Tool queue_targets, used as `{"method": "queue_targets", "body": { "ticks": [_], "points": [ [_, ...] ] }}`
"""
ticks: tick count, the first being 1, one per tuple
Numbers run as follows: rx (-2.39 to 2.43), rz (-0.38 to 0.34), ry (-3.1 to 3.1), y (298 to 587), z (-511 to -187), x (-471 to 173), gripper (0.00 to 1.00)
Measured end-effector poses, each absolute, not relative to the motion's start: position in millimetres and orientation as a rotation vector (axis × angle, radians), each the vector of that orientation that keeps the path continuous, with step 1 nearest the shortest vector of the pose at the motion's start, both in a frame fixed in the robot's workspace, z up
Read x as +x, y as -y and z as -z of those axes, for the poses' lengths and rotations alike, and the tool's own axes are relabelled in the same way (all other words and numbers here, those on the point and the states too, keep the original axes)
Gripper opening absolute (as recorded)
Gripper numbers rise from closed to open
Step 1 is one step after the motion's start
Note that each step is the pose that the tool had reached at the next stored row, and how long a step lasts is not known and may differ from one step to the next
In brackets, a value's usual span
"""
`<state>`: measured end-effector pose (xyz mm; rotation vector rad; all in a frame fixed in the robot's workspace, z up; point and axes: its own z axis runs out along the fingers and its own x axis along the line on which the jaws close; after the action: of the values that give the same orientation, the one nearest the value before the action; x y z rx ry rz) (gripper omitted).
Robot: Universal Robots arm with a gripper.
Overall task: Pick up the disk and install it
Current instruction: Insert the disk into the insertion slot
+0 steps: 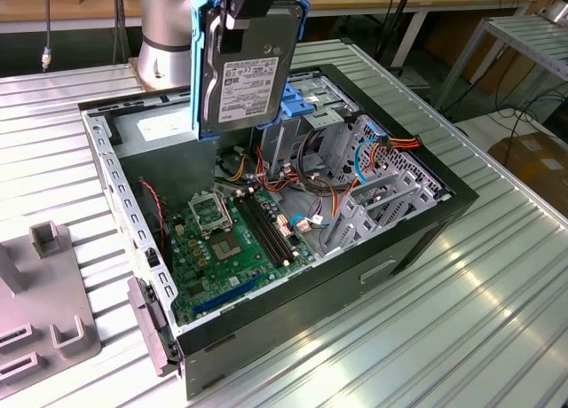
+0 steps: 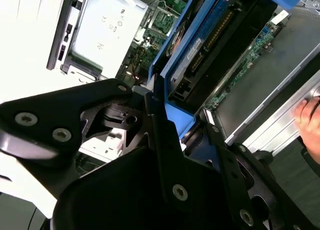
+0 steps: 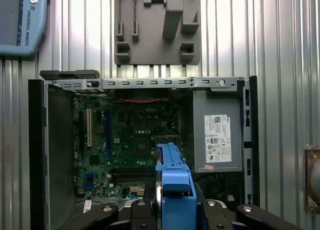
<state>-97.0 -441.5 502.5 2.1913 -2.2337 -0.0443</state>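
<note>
Your jaws are clamped on the disk (image 1: pixel 241 66), gripping it by its upper edge. It hangs upright in the air over the open computer case (image 1: pixel 355 284), touching nothing inside. In the exterior view its white-labelled face is turned toward the camera, with the blue carrier rails running down both sides. The silver arm (image 1: pixel 164 27) stands just behind it on the exterior view's left.

The disk hangs over the far end of the case. The power supply (image 1: pixel 155 129) is below it and the blue latch (image 1: pixel 306 102) is just beside it on the exterior view's right. The metal drive cage (image 1: pixel 373 200) stands further to that side, well apart from the disk, with orange and red cables (image 1: pixel 404 144) looping behind it. The green motherboard (image 1: pixel 235 239) lies flat on the case floor, uncovered.

In the first wrist view you look straight down the disk's blue edge (image 3: pixel 172 175). The black jaws close on it from both sides, and beyond it lie the motherboard (image 3: pixel 125 140) and the power supply (image 3: pixel 217 135). In the second wrist view the disk (image 2: pixel 215 45) runs away from the jaws, its connector edge showing. A person's hand (image 2: pixel 307 117) is close to a pale metal strip.

The case rests on the ribbed metal desk (image 1: pixel 461 319). A grey fixture (image 1: pixel 53 319) sits on the desk at the exterior view's left, apart from the case.
</note>
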Motion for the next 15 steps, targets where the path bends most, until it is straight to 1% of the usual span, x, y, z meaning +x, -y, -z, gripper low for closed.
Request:
{"method": "queue_targets", "body": {
  "ticks": [15],
  "points": [
    [2.190, 0.042, 2.233, 453.8, -502.0, -89.3, 0.37]
  ]
}}
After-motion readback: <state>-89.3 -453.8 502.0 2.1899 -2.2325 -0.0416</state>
